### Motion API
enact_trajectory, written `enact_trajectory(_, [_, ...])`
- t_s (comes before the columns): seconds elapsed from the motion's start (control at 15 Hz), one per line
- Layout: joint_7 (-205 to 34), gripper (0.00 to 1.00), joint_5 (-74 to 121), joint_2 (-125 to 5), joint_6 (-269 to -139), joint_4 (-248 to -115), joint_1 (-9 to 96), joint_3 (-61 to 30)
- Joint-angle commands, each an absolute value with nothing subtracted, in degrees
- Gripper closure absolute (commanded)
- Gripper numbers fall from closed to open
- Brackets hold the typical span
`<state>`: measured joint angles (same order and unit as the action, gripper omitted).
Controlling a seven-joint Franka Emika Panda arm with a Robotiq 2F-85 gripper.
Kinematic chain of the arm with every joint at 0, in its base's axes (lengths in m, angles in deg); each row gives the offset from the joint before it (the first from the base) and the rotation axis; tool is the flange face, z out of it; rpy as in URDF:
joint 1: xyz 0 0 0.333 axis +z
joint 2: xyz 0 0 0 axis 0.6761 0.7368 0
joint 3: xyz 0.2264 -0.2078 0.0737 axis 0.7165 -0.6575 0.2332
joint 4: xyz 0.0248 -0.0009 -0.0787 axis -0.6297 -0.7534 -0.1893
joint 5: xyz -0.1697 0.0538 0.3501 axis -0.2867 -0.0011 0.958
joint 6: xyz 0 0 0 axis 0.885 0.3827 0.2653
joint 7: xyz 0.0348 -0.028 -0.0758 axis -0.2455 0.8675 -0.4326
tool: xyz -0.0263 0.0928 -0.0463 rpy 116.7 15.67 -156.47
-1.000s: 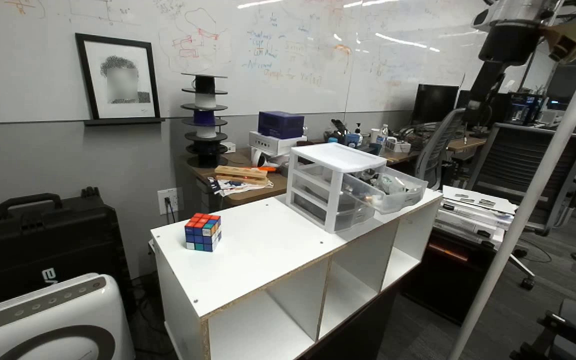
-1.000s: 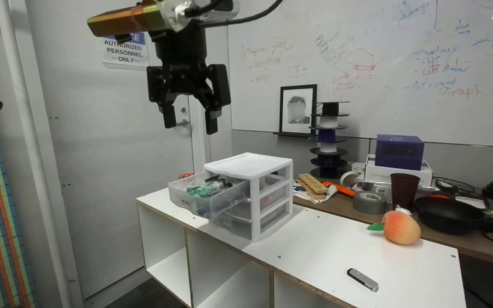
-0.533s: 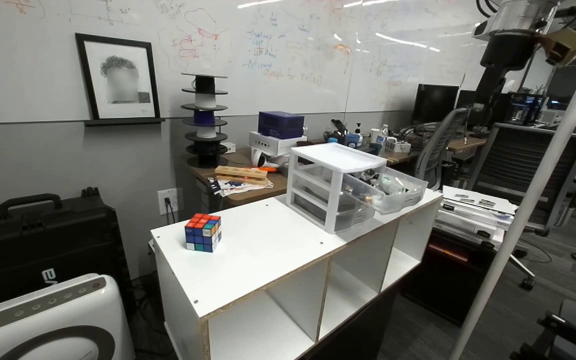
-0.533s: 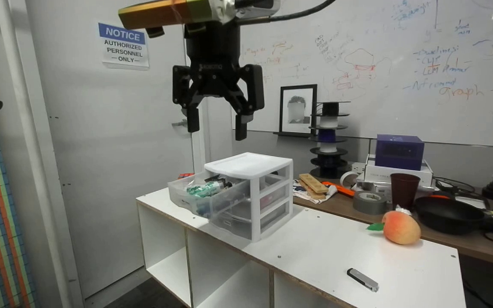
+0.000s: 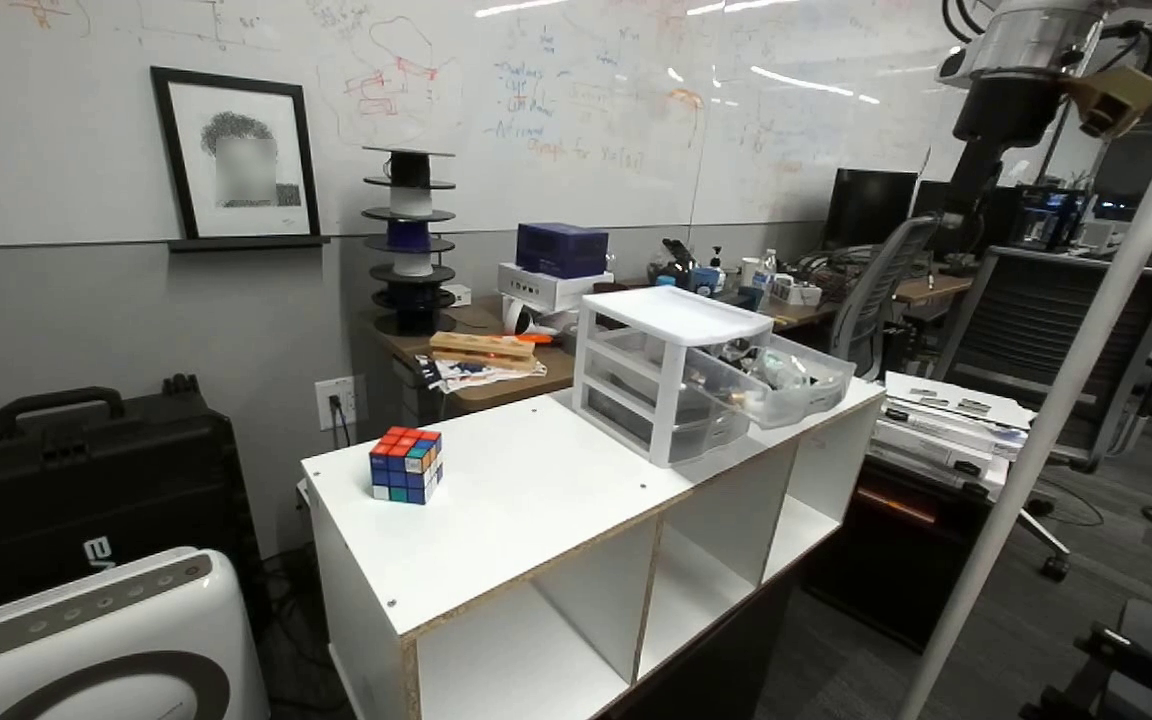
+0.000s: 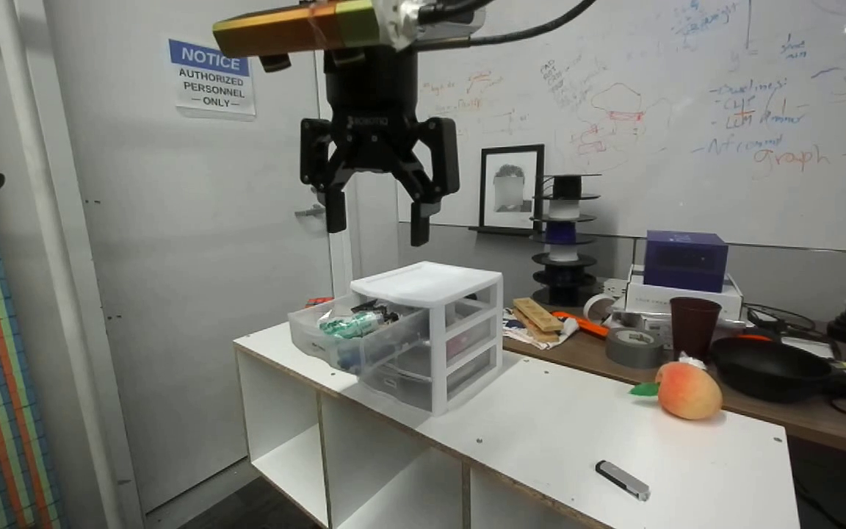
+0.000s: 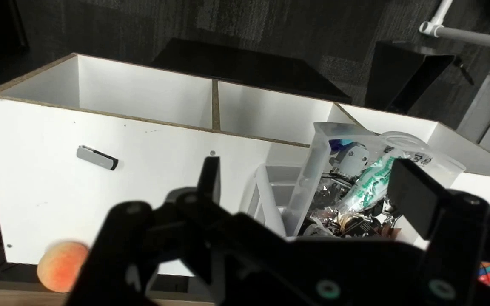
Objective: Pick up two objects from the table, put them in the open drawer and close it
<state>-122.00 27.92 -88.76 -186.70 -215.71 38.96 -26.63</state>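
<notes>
In an exterior view, the sign on the door reads "NOTICE" in white on a blue band and, below it, "AUTHORIZED PERSONNEL ONLY" in dark capitals on white. The pincer carries "ROBOTIQ" across its body in light letters. On the whiteboard, "graph for" stands in orange-red; the blue list above it is too faint to read surely. The white letters on the case and the green print on the bag cannot be made out.
</notes>
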Motion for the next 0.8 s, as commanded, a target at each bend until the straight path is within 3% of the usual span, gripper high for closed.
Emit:
enact_trajectory(0.0, [-131.77, 0.00, 28.40, -79.45, -186.99, -206.18, 38.01, -27.14])
enact_trajectory(0.73, [-164.02, 0.00, 26.91, -51.32, -192.63, -185.54, 27.18, -21.22])
